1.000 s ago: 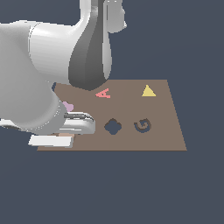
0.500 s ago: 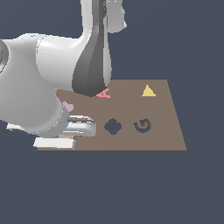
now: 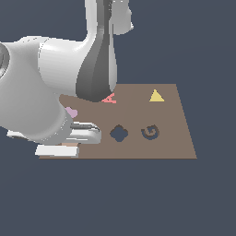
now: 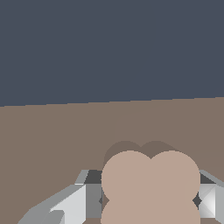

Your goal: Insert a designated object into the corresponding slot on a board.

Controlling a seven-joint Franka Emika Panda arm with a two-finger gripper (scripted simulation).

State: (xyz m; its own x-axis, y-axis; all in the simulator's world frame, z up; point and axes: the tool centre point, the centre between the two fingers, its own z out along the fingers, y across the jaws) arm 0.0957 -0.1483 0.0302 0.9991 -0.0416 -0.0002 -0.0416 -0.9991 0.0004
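The tan four-lobed clover piece fills the lower part of the wrist view, with a grey fingertip against one side and another against the opposite side. My gripper is shut on it, just above the brown board, where it casts a shadow. In the exterior view the gripper is low over the board's front corner at that view's left, and only a tan sliver of the piece shows. The dark clover slot lies open a short way toward that view's right of the gripper.
A dark G-shaped cutout lies beside the slot. A red letter A and a yellow triangle sit along the board's far side. A pink heart peeks out beside my bulky arm, which hides the board's left part.
The upper arm links have shifted a little. The hand has stayed low over the same front corner of the board, and the shapes have not moved.
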